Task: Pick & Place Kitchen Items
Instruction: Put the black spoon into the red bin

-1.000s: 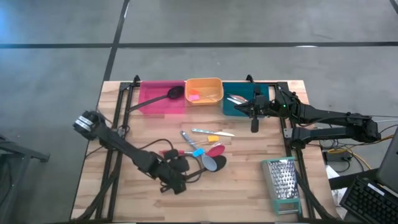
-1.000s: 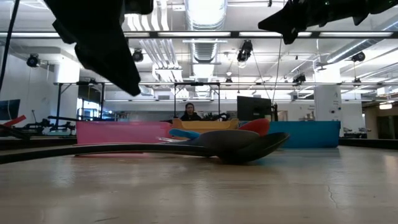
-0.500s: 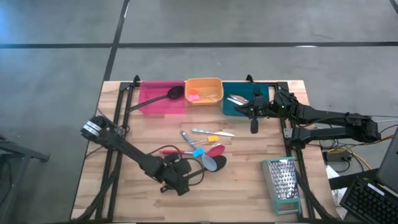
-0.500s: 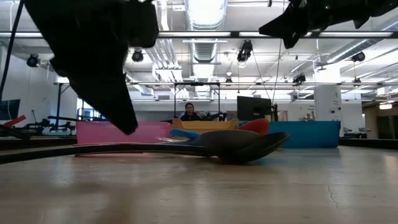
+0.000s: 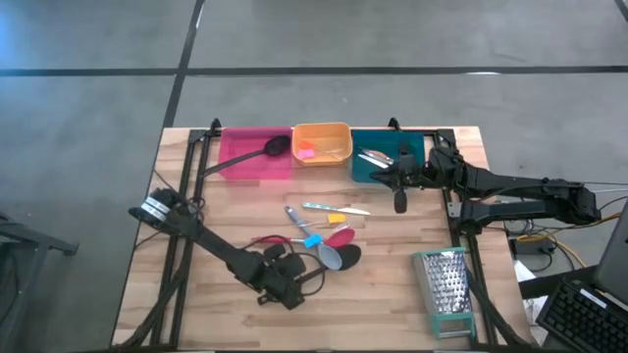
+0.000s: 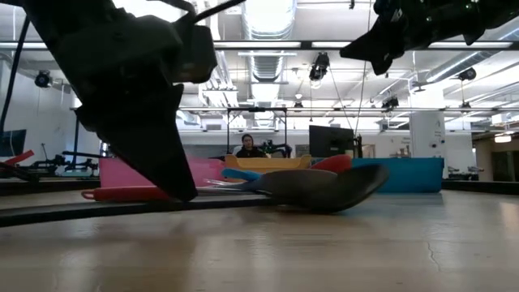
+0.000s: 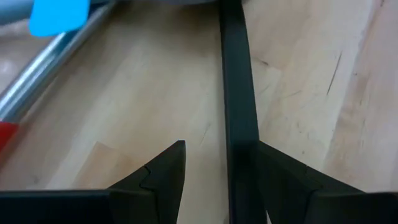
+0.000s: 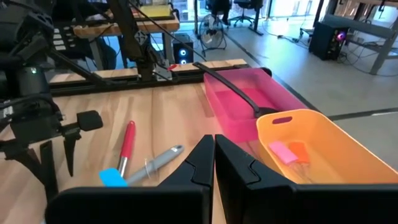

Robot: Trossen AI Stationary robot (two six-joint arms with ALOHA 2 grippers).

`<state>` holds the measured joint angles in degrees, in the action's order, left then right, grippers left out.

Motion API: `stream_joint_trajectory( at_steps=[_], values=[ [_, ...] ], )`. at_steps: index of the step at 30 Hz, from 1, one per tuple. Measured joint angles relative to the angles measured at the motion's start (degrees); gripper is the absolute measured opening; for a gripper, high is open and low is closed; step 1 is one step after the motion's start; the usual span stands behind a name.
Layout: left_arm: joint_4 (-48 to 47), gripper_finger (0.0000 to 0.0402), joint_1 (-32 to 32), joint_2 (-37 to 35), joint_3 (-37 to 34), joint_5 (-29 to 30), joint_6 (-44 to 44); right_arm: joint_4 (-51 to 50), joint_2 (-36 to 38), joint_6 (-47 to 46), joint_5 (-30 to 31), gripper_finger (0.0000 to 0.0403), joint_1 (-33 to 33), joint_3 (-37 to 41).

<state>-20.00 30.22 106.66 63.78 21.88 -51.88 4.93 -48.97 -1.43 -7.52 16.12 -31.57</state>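
A pale wooden slatted worktop (image 5: 392,294) stands on a smooth grey concrete floor (image 5: 343,39) crossed by dark seams. Overhead, long white ceiling lights (image 6: 268,16) glare among silver ducts and hanging pipes (image 6: 199,69). Across the hall a person (image 6: 247,147) sits behind a dark flat monitor (image 6: 331,139), with a white square pillar (image 6: 426,134) off to one side. Black office chairs (image 8: 239,11) and a dark computer tower (image 8: 336,37) stand farther back on the bright floor.
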Motion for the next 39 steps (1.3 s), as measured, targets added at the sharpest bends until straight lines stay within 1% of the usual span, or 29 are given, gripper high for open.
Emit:
stream_joint_trajectory(
  at_steps=[8,11,15,21,23,29,39],
  values=[
    [-0.58,0.0188,0.00,-0.09,1.26,0.06,4.78,0.01,0.00,0.04,0.02,0.0008,0.00,0.19],
    [-0.86,0.0188,-0.02,-0.09,2.08,-0.57,7.14,0.09,0.00,0.06,0.02,0.0008,0.00,0.19],
    [-3.65,0.0188,0.00,-0.67,3.83,-2.16,8.75,0.09,0.02,-0.09,0.02,0.0008,0.00,0.19],
    [-6.40,0.0188,0.02,-2.67,5.35,-1.44,8.63,0.07,0.02,-0.09,0.00,0.0008,0.00,0.19],
    [-6.44,0.0188,0.02,-2.67,5.37,-1.44,8.03,0.07,0.02,-0.08,0.02,0.0008,0.00,0.19],
    [-6.36,0.0188,0.04,-2.58,5.32,-1.21,2.47,0.07,0.02,0.03,0.01,0.0008,0.00,0.19],
    [-4.95,0.0188,0.69,-2.58,5.24,0.08,1.14,0.02,0.02,0.04,0.01,0.0008,0.00,0.19]
  ],
)
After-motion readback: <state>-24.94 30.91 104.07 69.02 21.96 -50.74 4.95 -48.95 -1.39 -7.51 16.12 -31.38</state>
